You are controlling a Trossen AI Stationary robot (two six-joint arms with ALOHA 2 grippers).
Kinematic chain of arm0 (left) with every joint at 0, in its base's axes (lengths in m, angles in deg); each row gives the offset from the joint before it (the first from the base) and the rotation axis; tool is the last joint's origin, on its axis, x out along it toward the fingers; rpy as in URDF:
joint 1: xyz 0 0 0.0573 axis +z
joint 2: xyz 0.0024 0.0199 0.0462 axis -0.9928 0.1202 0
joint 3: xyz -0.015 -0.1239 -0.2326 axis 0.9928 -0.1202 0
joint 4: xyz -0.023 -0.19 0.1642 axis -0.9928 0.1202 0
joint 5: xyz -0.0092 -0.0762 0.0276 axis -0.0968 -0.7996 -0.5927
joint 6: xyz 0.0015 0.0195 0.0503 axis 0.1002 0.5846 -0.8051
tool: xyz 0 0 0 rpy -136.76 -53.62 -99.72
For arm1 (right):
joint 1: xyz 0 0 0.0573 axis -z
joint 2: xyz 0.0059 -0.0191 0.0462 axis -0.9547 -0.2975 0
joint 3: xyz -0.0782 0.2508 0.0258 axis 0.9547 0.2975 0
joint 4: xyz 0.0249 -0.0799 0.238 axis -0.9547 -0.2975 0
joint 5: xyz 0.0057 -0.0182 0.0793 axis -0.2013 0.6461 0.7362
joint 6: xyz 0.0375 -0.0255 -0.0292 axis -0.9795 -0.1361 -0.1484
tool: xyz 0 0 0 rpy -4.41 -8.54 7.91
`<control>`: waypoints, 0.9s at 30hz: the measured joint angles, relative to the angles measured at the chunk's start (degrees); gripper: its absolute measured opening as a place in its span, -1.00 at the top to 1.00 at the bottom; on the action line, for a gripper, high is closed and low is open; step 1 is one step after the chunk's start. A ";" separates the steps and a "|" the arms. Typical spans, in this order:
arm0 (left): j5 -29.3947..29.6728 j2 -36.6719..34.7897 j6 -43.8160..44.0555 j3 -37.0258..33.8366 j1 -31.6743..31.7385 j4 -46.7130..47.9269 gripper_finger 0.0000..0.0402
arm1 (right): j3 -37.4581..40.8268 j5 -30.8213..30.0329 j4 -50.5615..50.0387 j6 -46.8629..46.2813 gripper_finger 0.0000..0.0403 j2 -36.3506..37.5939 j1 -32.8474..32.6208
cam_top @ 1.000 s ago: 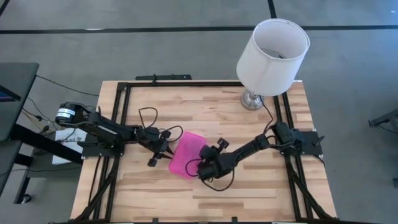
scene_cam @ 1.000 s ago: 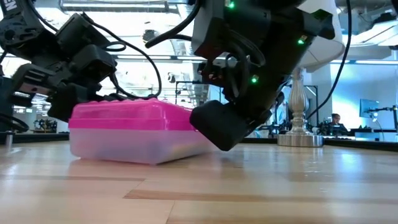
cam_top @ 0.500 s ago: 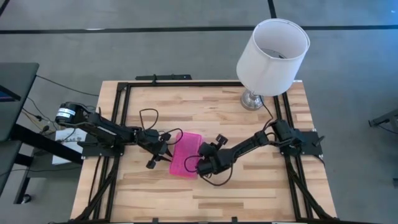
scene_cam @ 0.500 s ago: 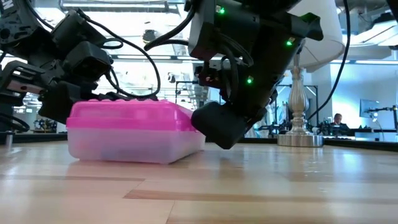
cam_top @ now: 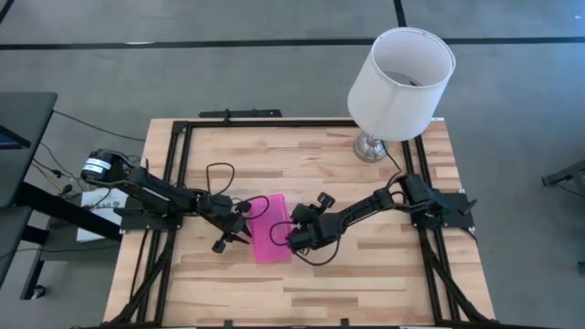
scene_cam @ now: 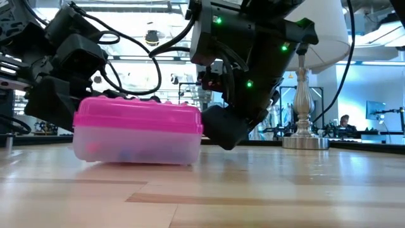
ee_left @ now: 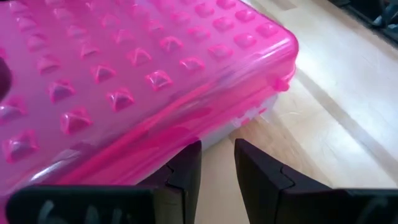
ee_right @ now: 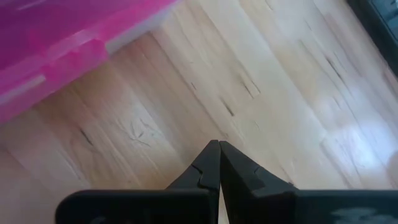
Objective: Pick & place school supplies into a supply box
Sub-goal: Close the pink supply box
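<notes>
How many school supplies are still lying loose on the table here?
0. None lie loose on the table. Blurred coloured shapes show through the clear base of the closed supply box, sitting between the left gripper and right gripper; their number cannot be told.

The pink supply box (cam_top: 271, 228) is lying mid-table, with the left gripper (cam_top: 239, 227) sitting at its nine o'clock and the right gripper (cam_top: 297, 237) at four o'clock. A white lamp (cam_top: 399, 80) is standing toward one o'clock.
</notes>
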 joint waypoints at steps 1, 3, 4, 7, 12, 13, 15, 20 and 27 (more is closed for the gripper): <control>0.77 0.00 -0.01 0.00 0.00 0.23 0.53 | 0.00 0.19 0.06 -0.12 1.00 0.00 -0.01; 3.88 -0.01 -0.01 0.00 0.05 1.17 0.53 | 0.00 0.25 0.17 -0.28 1.00 0.00 -0.22; 6.07 -0.09 -0.01 0.00 0.07 1.49 0.53 | 0.00 0.37 0.17 -0.26 1.00 0.02 -0.50; 12.34 -0.11 -0.01 0.14 0.20 2.20 0.53 | 0.00 0.91 1.80 -0.69 1.00 0.00 -1.67; 11.28 -0.07 -0.01 0.24 0.26 1.43 0.53 | -0.04 0.69 1.76 -0.91 1.00 0.00 -2.73; 10.20 -0.04 -0.01 0.23 0.26 1.03 0.53 | -0.04 0.64 1.33 -0.91 1.00 -0.01 -2.72; 8.58 -0.04 -0.01 0.22 0.26 0.52 0.53 | -0.06 0.65 0.79 -0.91 1.00 0.00 -2.50; 7.99 -0.04 -0.01 0.13 0.26 0.59 0.52 | -0.09 0.71 0.13 -0.87 1.00 0.00 -1.37; 5.12 -0.02 -0.01 0.11 0.15 1.13 0.52 | -0.09 0.55 -0.37 -0.78 1.00 0.07 -0.39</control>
